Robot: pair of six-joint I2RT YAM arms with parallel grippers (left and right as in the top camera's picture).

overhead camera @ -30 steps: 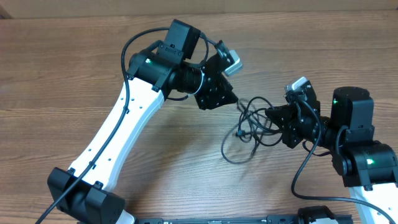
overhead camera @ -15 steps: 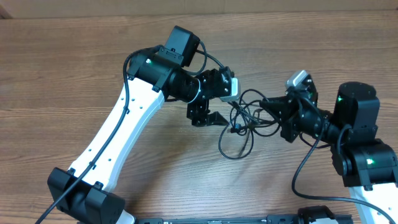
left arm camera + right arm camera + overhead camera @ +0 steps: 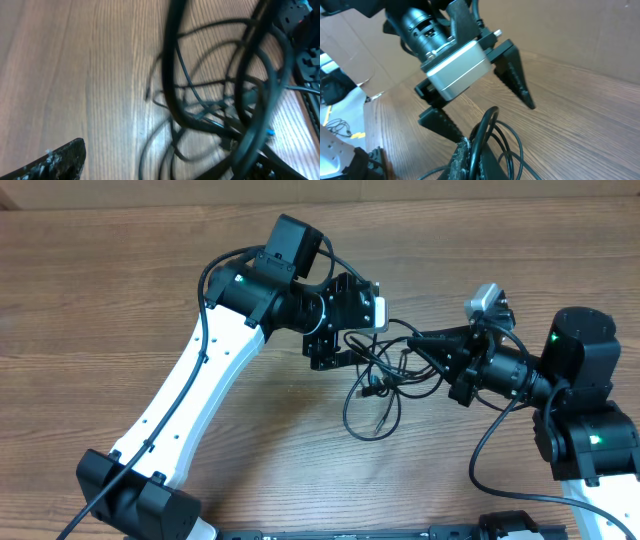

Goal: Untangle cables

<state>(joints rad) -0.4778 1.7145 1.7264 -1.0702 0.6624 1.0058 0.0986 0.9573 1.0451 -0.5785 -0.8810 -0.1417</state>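
The cables (image 3: 384, 376) are thin black cords tangled in a loose bundle at the table's middle, with one loop trailing toward the front. My left gripper (image 3: 340, 356) hangs open at the bundle's left edge, its jaws spread wide. In the left wrist view blurred cables (image 3: 175, 75) cross close in front, and one finger (image 3: 57, 160) shows at the lower left. My right gripper (image 3: 425, 343) reaches in from the right, shut on a few strands. In the right wrist view its pads (image 3: 465, 155) pinch an upright loop of cables (image 3: 487, 122), with the open left gripper (image 3: 498, 122) just beyond.
The wooden table (image 3: 120, 300) stretches left and back of the bundle. The left arm's white link (image 3: 190, 400) slants across the front left. A cardboard wall (image 3: 580, 30) stands behind the table in the right wrist view.
My left gripper has opened and let go of the cord, staying beside the bundle. The right gripper has pushed leftward with its strands, and the bundle has shifted left.
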